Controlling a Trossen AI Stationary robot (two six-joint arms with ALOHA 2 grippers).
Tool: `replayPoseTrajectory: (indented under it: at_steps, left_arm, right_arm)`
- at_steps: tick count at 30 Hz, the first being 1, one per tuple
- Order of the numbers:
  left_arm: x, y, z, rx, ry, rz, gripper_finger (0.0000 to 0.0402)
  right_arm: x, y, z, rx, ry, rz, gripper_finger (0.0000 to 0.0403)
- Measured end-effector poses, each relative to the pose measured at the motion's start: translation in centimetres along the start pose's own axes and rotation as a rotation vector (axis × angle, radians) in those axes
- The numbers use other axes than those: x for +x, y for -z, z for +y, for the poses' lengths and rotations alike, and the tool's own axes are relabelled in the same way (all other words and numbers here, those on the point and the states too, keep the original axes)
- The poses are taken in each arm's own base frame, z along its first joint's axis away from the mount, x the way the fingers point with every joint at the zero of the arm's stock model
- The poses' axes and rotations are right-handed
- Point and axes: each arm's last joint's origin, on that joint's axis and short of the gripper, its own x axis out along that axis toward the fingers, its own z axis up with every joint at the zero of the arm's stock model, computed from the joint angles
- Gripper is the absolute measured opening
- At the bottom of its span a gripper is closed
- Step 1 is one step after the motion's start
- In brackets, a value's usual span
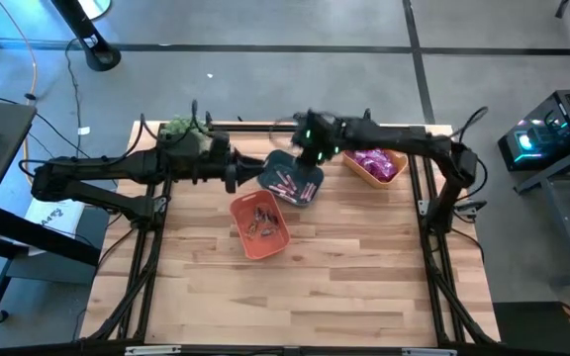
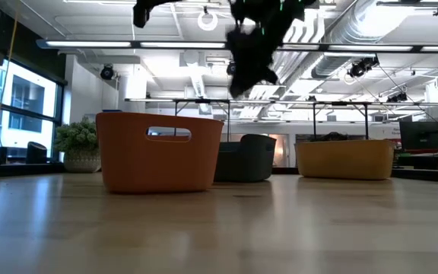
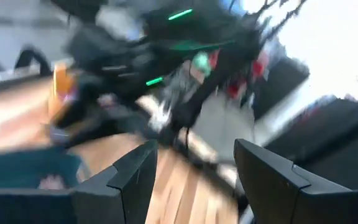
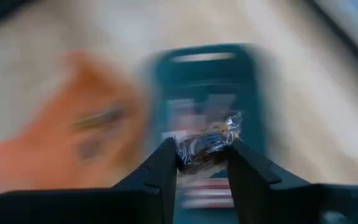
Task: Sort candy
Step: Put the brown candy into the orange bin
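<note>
A small dark brown candy (image 4: 207,149) in a crinkled clear shiny wrapper sits pinched between the two dark fingers (image 4: 164,171) of the right gripper (image 4: 199,163). This gripper hangs over the teal plastic bin (image 4: 204,68), beside the orange plastic bin (image 4: 73,124). The left gripper (image 3: 194,168) waits nearby, fingers spread and empty.

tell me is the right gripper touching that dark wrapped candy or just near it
Touching. The right wrist view shows the dark wrapped candy pinched between the right gripper fingers, above the teal bin.
</note>
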Motion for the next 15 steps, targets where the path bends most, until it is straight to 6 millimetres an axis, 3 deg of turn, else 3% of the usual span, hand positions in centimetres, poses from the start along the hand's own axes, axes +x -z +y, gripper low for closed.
replayPoseTrajectory:
  at_steps: [4,9,12,15]
  left_arm:
    - [-0.3,1.0,0.2,0.02,0.015,0.143,0.0209]
    - [-0.7,0.3,-1.0,0.081,0.131,0.065,0.0209]
    - [-1.1,-0.6,-1.2,0.105,0.139,-0.026,0.0209]
    - [-1.6,-1.3,-1.2,0.1,0.134,-0.072,0.0209]
  right_arm:
    - [-0.1,1.4,6.3,-0.144,-0.203,0.002,0.01]
    - [1.8,3.0,13.1,-0.311,-0.344,-0.079,0.0107]
    - [3.7,3.7,15.9,-0.371,-0.4,-0.15,0.0108]
    - [5.8,4.3,17.1,-0.335,-0.363,-0.172,0.0109]
